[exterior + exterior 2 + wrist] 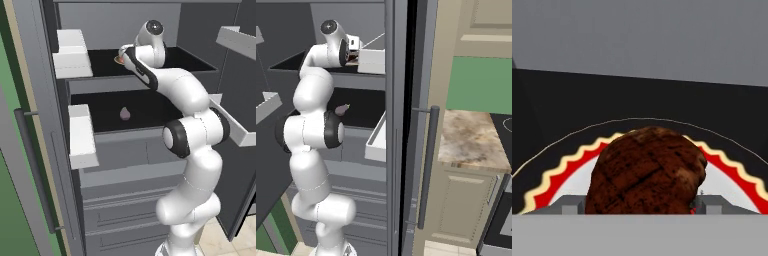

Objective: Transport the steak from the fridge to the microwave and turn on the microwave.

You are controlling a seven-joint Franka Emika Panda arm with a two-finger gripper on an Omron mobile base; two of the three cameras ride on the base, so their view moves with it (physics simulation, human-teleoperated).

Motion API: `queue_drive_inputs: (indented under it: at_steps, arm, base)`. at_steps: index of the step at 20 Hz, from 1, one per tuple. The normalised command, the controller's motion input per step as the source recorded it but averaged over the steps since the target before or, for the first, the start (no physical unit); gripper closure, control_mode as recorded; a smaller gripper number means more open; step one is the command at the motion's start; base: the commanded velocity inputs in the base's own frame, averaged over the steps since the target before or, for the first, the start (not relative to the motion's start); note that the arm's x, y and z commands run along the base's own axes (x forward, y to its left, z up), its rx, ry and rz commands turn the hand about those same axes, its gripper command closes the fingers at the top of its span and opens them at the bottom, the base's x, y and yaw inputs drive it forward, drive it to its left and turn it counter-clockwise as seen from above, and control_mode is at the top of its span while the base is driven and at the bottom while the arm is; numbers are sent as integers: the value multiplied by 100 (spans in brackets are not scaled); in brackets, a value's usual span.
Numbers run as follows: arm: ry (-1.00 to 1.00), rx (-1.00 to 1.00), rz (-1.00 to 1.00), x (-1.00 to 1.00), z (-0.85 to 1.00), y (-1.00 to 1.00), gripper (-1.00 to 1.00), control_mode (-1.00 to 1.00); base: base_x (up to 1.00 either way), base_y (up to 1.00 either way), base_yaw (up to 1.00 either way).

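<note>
- A rendered kitchen was shown, with the dark grey fridge (150, 165) standing open, black shelves and white door bins on view.
- The steak (646, 171) was sat on a plate (732, 170) with a red wavy rim, up on the top shelf.
- The gripper (121, 55) was reached in over it; whether the jaws were apart or closing couldn't be told.
- It was probably light, soft and a bit greasy, so pinching across the thick middle would likely be safest.
- A dark red-brown, domed lump with a cross-hatched seared surface was seen.
</note>
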Motion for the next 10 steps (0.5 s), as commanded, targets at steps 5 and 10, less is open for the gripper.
queue_drive_inputs:
  at_steps: [5,10]
  arm:
    - [-3,0,0,0,0,-2,100,-100]
    - [-16,0,-2,-32,7,-13,100,-100]
  base:
    - [0,0,0]
    - [0,0,0]
